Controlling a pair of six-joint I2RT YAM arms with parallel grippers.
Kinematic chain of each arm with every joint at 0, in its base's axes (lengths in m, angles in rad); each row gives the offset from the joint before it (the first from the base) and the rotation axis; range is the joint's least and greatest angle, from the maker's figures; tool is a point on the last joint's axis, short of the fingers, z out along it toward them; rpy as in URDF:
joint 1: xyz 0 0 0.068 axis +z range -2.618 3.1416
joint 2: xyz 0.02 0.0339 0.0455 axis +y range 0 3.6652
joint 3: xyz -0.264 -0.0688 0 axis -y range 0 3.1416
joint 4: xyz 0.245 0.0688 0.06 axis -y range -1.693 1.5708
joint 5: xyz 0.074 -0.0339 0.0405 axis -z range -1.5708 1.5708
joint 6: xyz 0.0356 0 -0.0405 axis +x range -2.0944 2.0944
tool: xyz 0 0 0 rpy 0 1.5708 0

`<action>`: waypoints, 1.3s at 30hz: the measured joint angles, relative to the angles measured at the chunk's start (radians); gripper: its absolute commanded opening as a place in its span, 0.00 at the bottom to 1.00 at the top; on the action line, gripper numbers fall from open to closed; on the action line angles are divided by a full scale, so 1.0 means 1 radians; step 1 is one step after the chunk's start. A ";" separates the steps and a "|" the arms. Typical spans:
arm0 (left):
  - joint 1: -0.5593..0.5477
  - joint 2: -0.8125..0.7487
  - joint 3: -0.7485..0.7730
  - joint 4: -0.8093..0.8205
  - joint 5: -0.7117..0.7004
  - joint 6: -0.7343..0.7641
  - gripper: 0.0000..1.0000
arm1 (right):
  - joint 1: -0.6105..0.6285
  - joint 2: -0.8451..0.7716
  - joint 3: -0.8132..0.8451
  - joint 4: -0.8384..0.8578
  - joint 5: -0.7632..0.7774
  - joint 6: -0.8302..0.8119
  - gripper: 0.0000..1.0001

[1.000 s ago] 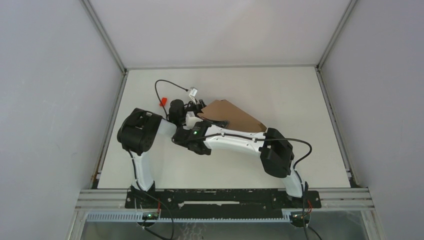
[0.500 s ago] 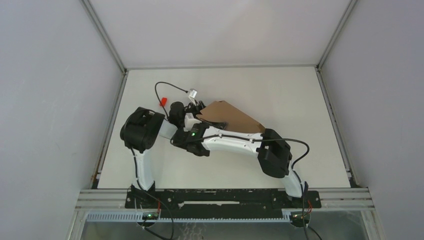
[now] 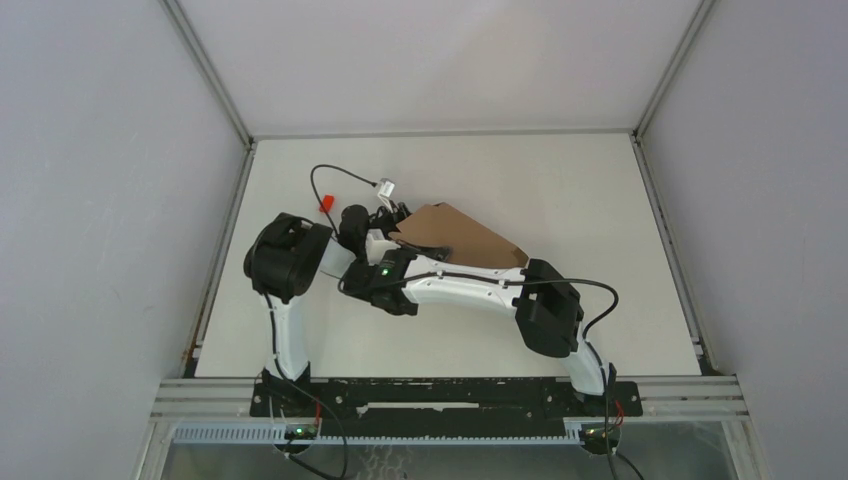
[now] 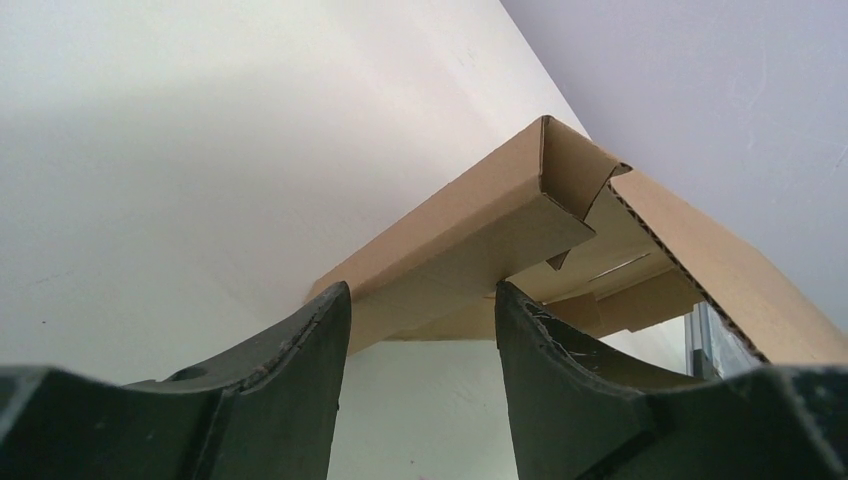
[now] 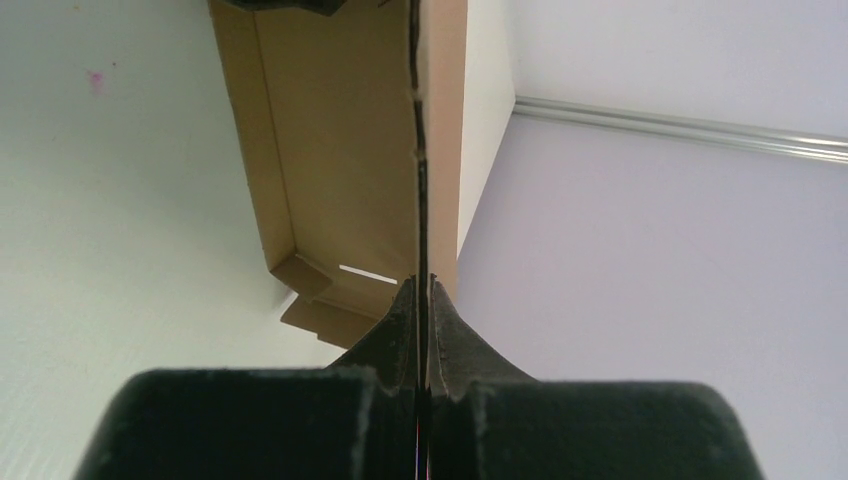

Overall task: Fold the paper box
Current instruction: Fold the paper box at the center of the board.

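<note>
The paper box [image 3: 462,232] is brown cardboard, half folded, lying on the white table at the middle. Its lid panel [image 5: 440,120] stands raised, and my right gripper [image 5: 422,285] is shut on that panel's near edge; the same gripper [image 3: 437,250] reaches in from the right in the top view. Under the lid I see a folded side wall [image 5: 272,200] and a slit. My left gripper [image 4: 418,300] is open at the box's left end, with the corner wall [image 4: 470,245] just past its fingertips and bare table between them. In the top view the left gripper [image 3: 390,224] sits by that left corner.
A tiny red block [image 3: 325,204] lies left of the box. A black cable with a white plug [image 3: 385,185] loops behind the left wrist. Grey walls and metal rails [image 3: 440,132] close in the table on three sides.
The left arm's shoulder has shifted a little to the right and the right elbow a little to the left. The box and both grips look the same.
</note>
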 measured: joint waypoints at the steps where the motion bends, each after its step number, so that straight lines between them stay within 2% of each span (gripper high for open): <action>1: 0.000 0.000 0.000 0.000 0.000 0.001 0.60 | 0.001 0.000 0.000 0.003 -0.003 -0.002 0.00; 6: -0.001 0.002 0.002 0.000 -0.001 0.002 0.58 | 0.006 0.000 0.000 0.016 -0.016 -0.012 0.00; 17: -0.006 0.002 0.002 -0.005 -0.025 0.003 0.47 | 0.014 0.000 0.000 0.039 -0.047 -0.027 0.00; 24: -0.019 0.002 0.002 -0.038 -0.063 0.011 0.51 | 0.015 -0.001 0.000 0.056 -0.093 -0.031 0.00; 35: -0.027 -0.003 0.025 -0.156 -0.101 0.031 0.51 | -0.045 -0.042 0.003 0.066 -0.209 -0.056 0.00; 39: -0.016 -0.030 0.023 -0.182 -0.095 0.032 0.51 | -0.075 -0.043 0.063 0.026 -0.248 -0.056 0.00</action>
